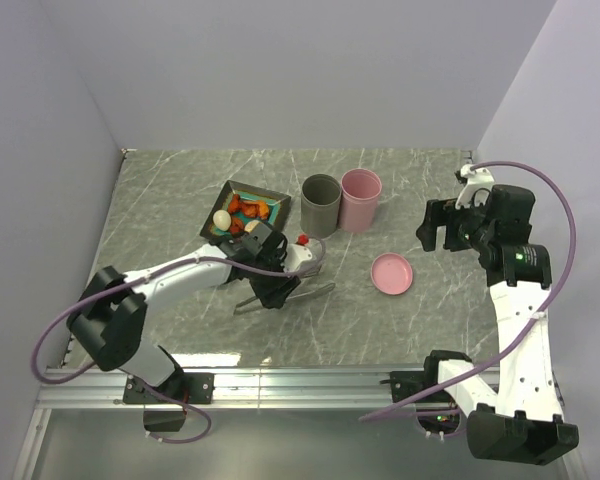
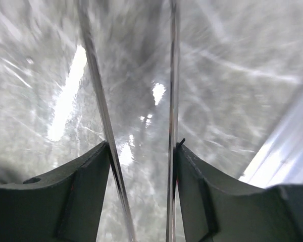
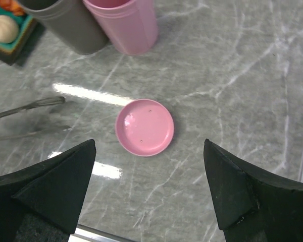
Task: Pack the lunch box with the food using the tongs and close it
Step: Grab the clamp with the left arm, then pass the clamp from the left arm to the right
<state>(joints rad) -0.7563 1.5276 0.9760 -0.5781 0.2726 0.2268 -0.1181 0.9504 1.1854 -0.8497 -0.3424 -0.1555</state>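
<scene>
Silver tongs (image 2: pixel 172 75) gripped across both arms by the left gripper (image 2: pixel 142 148); the thin, slick arms may slip or twist on lifting. Right gripper (image 3: pixel 149 146) spread wide, empty.

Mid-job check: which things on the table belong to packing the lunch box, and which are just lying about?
For the job: tongs, food, pink container, pink lid.
Lying about: grey cup, seemingly; square plate, merely holding the food.
</scene>
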